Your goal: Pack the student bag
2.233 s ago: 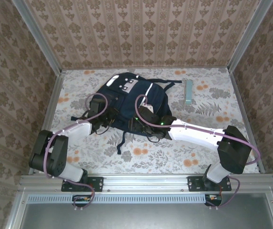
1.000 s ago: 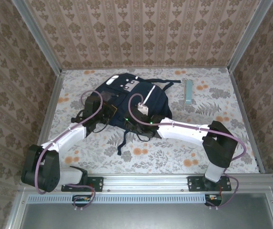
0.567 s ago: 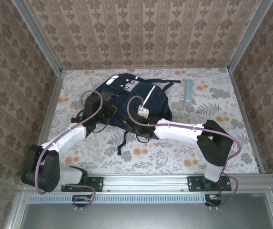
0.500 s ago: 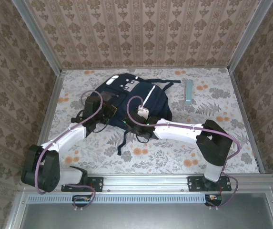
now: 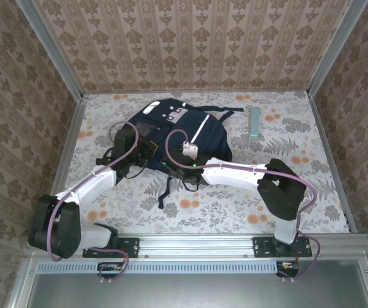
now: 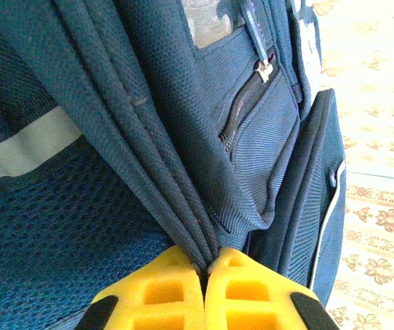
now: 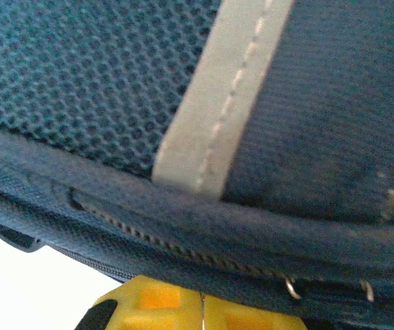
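Student bag (image 5: 171,138) fold clamped in my left pincer (image 6: 205,265), likely as anchor. My right pincer (image 7: 201,297) sits closed just under the zipper (image 7: 183,251); catch unclear.

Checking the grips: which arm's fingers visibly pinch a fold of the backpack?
The left gripper: folds of the student bag run into its shut fingers. The right gripper is shut beside the zipper seam, nothing visibly pinched.

student bag (image 5: 212,138) on floral table (image 5: 299,138), arms (image 5: 90,183) touching
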Controlling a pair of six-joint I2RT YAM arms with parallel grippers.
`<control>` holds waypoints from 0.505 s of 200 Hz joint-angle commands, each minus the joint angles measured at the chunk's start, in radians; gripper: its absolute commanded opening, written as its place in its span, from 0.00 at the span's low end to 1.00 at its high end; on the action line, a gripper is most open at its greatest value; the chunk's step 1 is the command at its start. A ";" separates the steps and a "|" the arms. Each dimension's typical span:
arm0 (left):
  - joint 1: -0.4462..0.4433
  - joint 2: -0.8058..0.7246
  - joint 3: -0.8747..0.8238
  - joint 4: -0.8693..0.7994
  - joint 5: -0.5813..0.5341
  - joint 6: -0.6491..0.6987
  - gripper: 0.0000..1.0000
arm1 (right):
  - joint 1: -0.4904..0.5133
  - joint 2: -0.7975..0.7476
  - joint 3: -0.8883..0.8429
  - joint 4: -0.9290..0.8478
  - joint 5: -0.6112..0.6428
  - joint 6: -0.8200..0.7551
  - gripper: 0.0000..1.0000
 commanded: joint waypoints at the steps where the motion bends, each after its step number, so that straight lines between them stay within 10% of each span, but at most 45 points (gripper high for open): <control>1: 0.005 -0.045 0.025 0.003 0.004 0.023 0.00 | -0.008 -0.088 -0.052 -0.073 0.067 -0.074 0.00; 101: 0.092 -0.021 -0.037 -0.036 -0.017 0.137 0.00 | -0.200 -0.340 -0.300 -0.121 0.081 -0.425 0.00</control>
